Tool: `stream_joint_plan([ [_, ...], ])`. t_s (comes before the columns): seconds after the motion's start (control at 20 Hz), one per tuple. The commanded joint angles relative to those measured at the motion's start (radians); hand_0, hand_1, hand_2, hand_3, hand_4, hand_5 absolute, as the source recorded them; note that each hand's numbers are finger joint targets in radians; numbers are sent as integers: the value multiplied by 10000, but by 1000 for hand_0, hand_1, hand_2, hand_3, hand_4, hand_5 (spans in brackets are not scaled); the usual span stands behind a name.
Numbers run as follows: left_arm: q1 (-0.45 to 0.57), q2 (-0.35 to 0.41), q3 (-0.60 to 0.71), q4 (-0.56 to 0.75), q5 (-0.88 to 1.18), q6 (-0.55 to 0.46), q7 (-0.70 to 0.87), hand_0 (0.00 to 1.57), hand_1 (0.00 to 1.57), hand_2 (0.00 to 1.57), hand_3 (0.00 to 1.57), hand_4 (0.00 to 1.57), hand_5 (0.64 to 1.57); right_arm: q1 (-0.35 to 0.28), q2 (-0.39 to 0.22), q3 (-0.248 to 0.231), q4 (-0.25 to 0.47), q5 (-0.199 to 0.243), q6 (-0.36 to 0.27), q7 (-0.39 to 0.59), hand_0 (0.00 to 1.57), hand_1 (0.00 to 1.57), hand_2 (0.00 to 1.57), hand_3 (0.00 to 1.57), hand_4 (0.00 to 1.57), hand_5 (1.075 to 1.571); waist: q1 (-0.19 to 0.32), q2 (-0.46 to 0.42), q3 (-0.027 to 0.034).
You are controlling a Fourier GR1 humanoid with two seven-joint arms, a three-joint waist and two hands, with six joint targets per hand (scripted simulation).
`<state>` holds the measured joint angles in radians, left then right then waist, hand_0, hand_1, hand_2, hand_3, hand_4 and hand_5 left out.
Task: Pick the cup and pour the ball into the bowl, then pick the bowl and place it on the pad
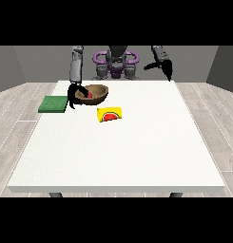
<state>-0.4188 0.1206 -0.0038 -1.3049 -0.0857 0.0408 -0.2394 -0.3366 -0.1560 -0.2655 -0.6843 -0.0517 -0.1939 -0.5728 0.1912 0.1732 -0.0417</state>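
Note:
A brown wooden bowl [95, 94] sits tilted on the table at the back left, with a red ball [89, 95] inside it. The hand at the view's left [74, 94] is at the bowl's left rim, its fingers curled over the rim. A yellow cup [110, 114] with a red mark lies on its side just in front of the bowl. The green pad [53, 104] lies at the table's left edge, beside that hand. The hand at the view's right [166, 67] hangs raised above the table's back right, holding nothing.
The white table [122, 152] stretches wide towards the camera. The robot's torso [116, 61] stands behind the back edge.

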Motion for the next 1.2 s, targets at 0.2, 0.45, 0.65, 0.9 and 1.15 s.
stream_joint_plan([
  [0.2, 46, -34, 55, 525, 170, -243, 224, 0, 0, 0, 0, 934, 1436, -207, -936, 824, 214, 1573, -2146, 3840, 1571, 1571, 1571, 1179, 892, 1567, 132, -650, 361],
  [0.45, 1270, 269, 667, 1658, 383, -308, -47, 0, 0, 0, 0, 989, 1419, -513, -832, 1827, -685, 2089, -1652, 6711, 1571, 1571, 1571, 966, 821, 1564, -1093, -2540, 389],
  [0.65, 1643, 444, 1098, 2099, 463, -132, -219, 0, 0, 0, 0, 1005, 1404, -1275, -1440, 2253, -1471, 2305, -687, 8723, 1571, 1571, 1571, 891, 807, 1567, -1829, -3126, 403],
  [0.9, 1265, 691, 1410, 1649, 730, -275, -287, 0, 0, 0, 0, 997, 1414, -1153, -2295, 1155, -1846, 1450, 108, 8319, 1571, 1571, 1571, 728, 777, 1571, -1845, -2236, 417],
  [1.15, 1240, 672, 1242, 1756, 613, -578, -1139, 0, 0, 0, 0, 1051, 1435, -1962, -2355, 741, -1772, 1568, -555, 8343, 1571, 1571, 1571, 728, 777, 1571, -1337, -1257, 416],
])
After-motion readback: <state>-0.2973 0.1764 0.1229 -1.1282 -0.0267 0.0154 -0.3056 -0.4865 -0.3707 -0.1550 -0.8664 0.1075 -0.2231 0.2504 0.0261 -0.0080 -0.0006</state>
